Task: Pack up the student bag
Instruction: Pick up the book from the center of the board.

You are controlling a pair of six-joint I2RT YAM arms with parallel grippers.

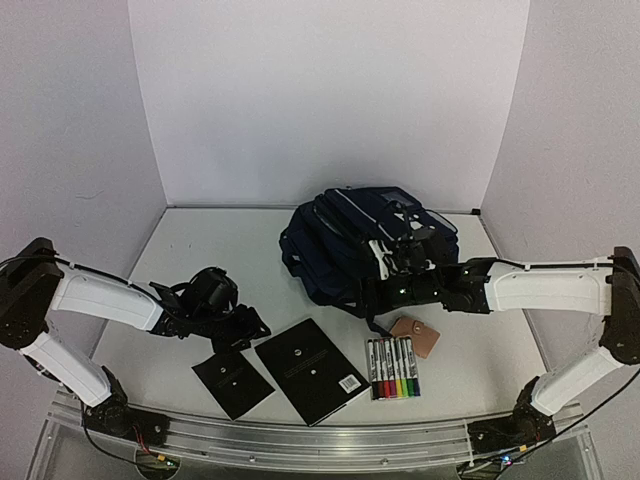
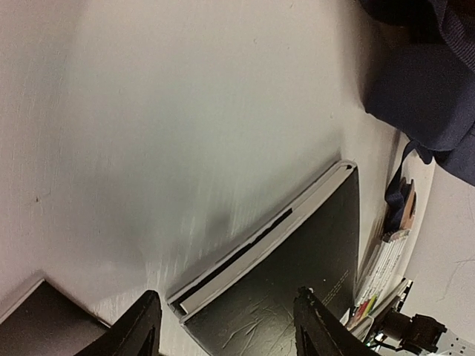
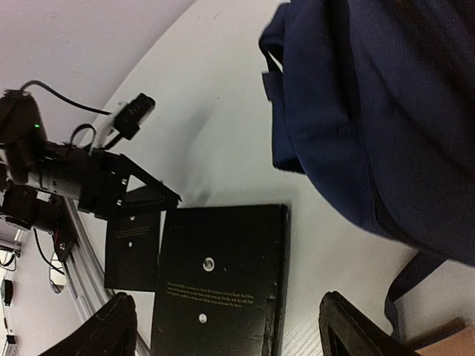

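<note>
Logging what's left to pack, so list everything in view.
Navy-blue fabric backpack: one, navy, far centre of table.
Large black rectangular book: one, black, near centre.
Small black notebook: one, black, left of that book.
Pack of markers: one, mixed colours, right of the book.
Tan leather wallet: one, tan, just behind the markers.
White table: one, white, under everything.
Left gripper: one, black, open at the large book's corner.
Right gripper: one, black, open by the backpack.

Print on black book (image 3: 230, 297) too small
</note>
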